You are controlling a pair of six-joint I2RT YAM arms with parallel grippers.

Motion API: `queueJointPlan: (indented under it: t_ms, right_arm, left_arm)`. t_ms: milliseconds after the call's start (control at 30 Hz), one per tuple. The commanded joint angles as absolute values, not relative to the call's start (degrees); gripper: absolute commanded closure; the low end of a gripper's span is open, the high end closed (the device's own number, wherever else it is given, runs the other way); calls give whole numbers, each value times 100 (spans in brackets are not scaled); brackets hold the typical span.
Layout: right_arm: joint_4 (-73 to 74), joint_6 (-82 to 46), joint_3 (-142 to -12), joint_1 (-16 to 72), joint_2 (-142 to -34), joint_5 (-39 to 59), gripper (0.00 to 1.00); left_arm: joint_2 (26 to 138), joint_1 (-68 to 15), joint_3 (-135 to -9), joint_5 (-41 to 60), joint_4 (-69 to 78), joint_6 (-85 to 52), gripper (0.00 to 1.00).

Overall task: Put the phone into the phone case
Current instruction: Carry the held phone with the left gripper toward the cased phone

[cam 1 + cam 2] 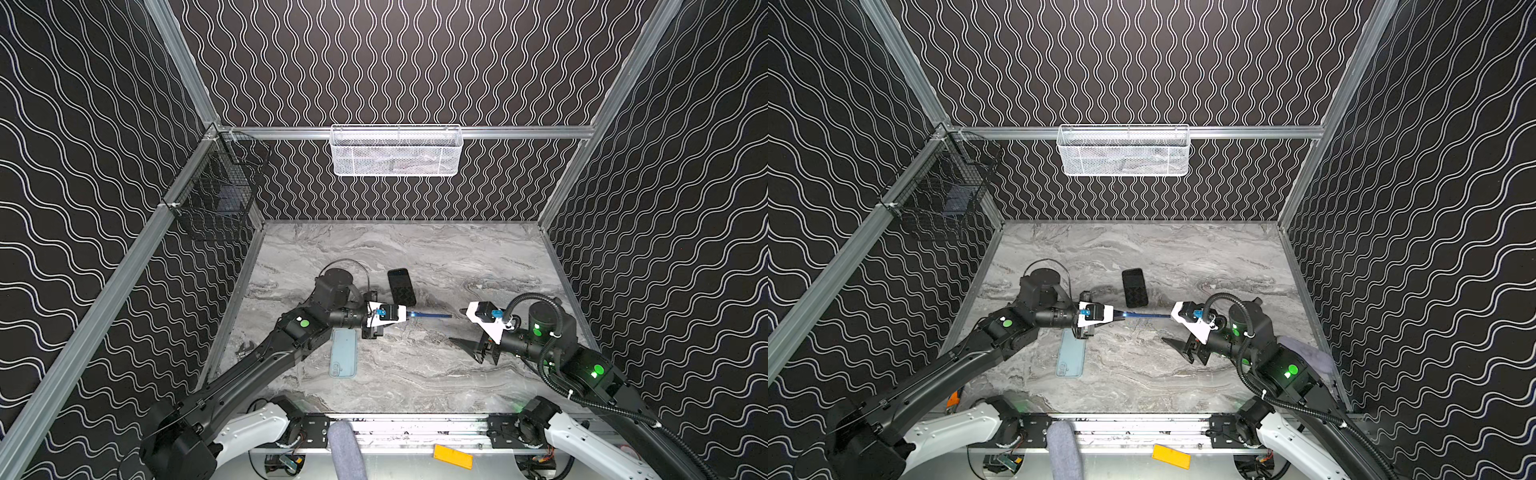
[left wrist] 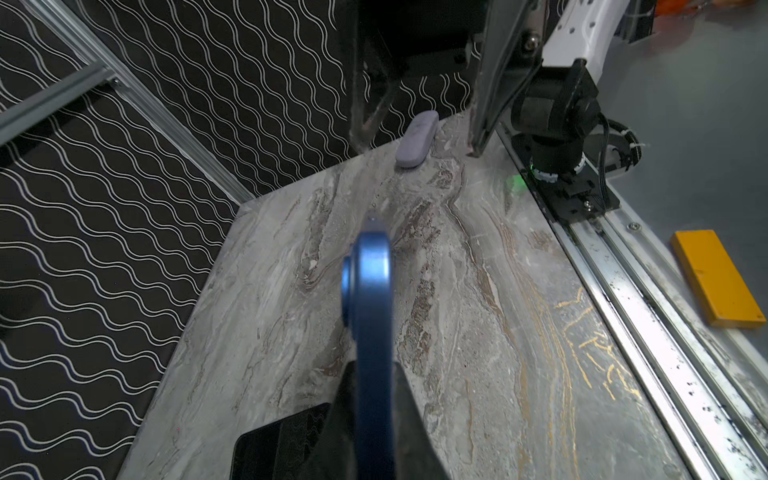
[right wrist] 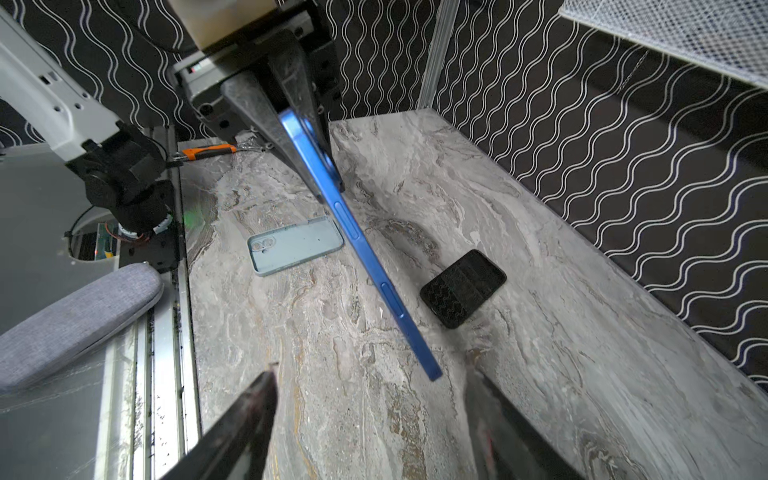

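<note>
blue phone [image 1: 432, 316] hung edge-on above the table [image 1: 415, 374]
the pale blue case [image 1: 344, 353] lay empty under the left arm [image 1: 291, 332]; the left gripper [image 1: 407, 314] pinched one end of the phone; the right gripper [image 1: 456, 326] stood part open near the other.

Phone [image 2: 370, 316]: blurred in left wrist view, near end cut off by edge.
Phone case [image 1: 344, 357]: far end hidden under left arm [image 1: 316, 328].
White basket [image 1: 397, 166] contents: unreadable through mesh.
</note>
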State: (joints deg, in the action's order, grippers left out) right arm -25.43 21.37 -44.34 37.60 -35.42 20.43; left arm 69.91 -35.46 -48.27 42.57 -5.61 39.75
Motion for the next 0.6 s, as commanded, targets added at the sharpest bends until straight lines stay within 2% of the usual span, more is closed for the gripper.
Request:
queueJointPlan:
  t_ms: [0,167,300,500,567]
  right_arm:
    - [-2105,1787,-4538,3756,-3459,2120,23]
    - [-1468,1170,-4473,3746,-3216,2245,18]
    - [-1047,878,-4337,3734,-3042,2329,18]
    - [-986,323,-4515,3689,-3217,2150,16]
    - [-1078,224,-4658,3635,-3333,2057,12]
  left_arm:
    - [6982,-3244,-4839,5082,450,3021,100]
    - [7042,-2853,-4846,5729,1300,1761,100]
    - [6953,-2572,-4475,5946,2748,615,100]
    - [7350,-2185,-4538,6256,4052,-1498,100]
    - [7550,-2034,-4512,6329,4810,-2461,100]
